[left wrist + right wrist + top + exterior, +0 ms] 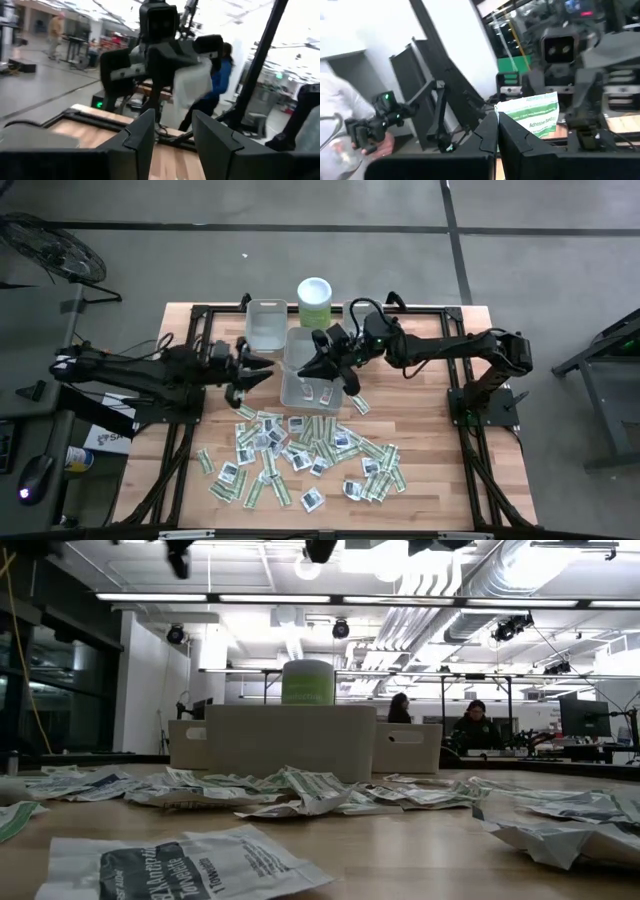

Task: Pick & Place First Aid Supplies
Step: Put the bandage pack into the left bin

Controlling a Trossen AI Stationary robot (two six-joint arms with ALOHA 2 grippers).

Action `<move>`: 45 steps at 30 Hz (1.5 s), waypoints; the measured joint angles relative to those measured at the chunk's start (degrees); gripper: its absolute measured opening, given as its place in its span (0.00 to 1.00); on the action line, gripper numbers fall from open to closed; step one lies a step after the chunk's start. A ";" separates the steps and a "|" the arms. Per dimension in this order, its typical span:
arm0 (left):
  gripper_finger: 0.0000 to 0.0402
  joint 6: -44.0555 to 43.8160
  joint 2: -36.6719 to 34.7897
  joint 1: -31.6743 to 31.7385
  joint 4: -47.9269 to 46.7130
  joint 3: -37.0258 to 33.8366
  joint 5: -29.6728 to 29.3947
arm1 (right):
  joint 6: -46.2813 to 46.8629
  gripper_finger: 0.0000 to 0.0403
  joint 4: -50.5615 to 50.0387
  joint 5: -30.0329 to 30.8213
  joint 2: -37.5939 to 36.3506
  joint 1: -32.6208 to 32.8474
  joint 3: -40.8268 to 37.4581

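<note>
Carrying a green-printed packet [532, 119] pinched between closed fingers, the right gripper [335, 368] hangs over the nearer grey bin [312, 385] — handover step, I judge — needing release into the left gripper's grasp; left gripper [252, 372] is coming up to take it, half-open, empty.

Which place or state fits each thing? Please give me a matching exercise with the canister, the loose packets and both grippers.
Things:
1. canister
2. loose packets
3. left gripper
4. right gripper

Places or states:
a. shut on a packet, over the big bin
b. behind the bins
c. open, empty, left of the bins
d. spread on the table in front of the bins

Pairs: 1-b, 2-d, 3-c, 4-a
</note>
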 joint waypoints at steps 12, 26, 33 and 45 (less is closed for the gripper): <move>0.33 -5.60 10.04 8.60 0.39 8.13 19.71 | -0.55 0.00 0.24 -4.89 0.00 -1.87 0.00; 0.03 -5.77 10.91 8.59 -0.55 9.41 21.20 | -0.49 0.00 -0.08 -4.87 0.00 -3.34 0.00; 0.01 -5.43 10.86 8.61 -0.56 9.41 19.41 | -0.27 0.03 -0.06 -0.75 0.00 -3.74 0.00; 0.00 -1.25 9.18 9.23 -8.30 9.41 6.65 | 0.31 0.42 -8.15 2.01 -4.54 -9.17 0.05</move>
